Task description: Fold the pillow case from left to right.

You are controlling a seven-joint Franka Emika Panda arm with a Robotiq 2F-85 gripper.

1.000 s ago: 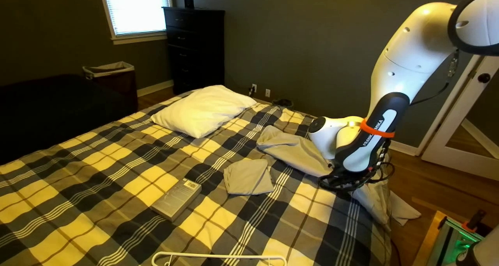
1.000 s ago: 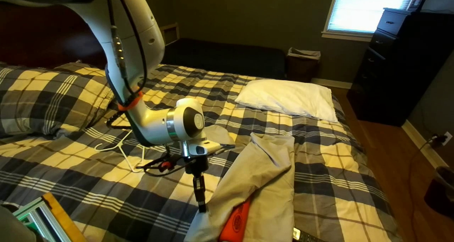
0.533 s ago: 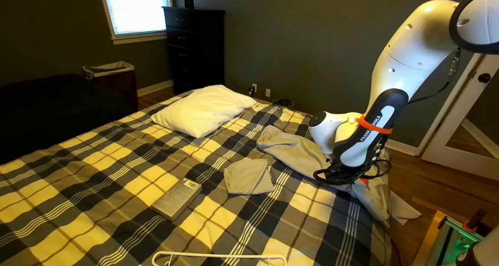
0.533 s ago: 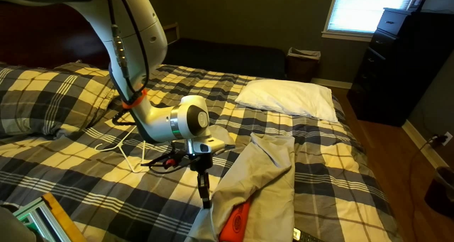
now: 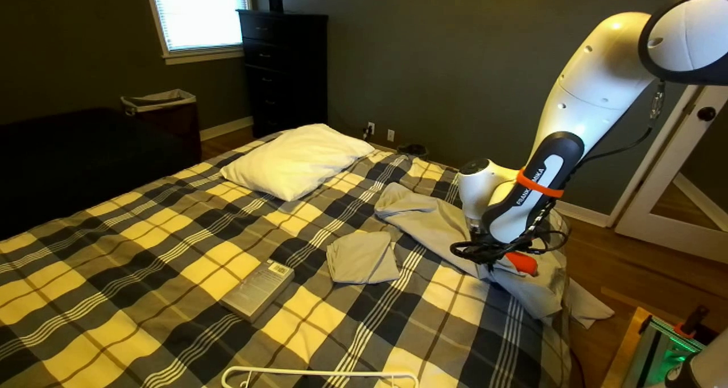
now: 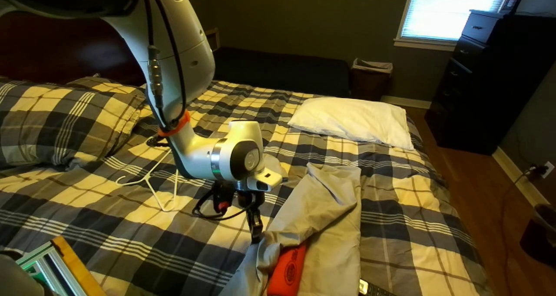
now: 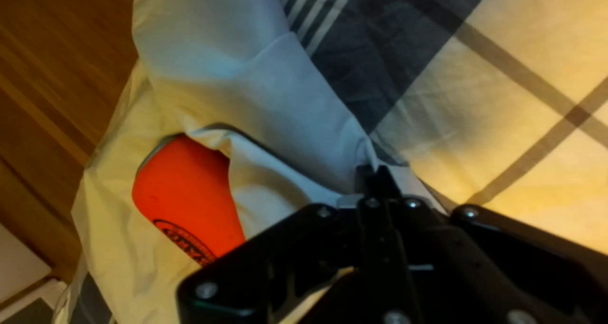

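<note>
The pillow case (image 6: 317,209) lies rumpled on the plaid bedspread (image 5: 142,268), close to where that gives way to the wooden floor (image 7: 52,100). Right at it is the gripper (image 7: 373,176), its fingers brought together with a margin of the fabric pinched at the tips; in the wrist view the folds run straight into them. I take the fold itself to be the step in hand: part of the fabric is doubled over in an uneven band, so the job looks begun but well short of finished. Next, the pinched edge wants lifting, carrying across the remaining width and laying down flat before letting go. The red canister (image 7: 190,195) could spoil this. It lies on the lower layer, beside the raised fold and seemingly partly under it, so it may end up wrapped inside or roll away.

By the fabric's opposite edge is what looks like a remote control (image 6: 375,289), cut off by the frame. Elsewhere on the black, white and yellow check lie a smaller folded grey cloth (image 5: 362,258), a slim grey box (image 5: 259,290) and a white hanger (image 5: 318,372). Farther off rests the stuffed white pillow (image 5: 296,160), apart from the work. Across the room stand a lined hamper (image 5: 170,125) and a tall black dresser (image 5: 287,75), near a bright window (image 5: 199,12) with blinds.
</note>
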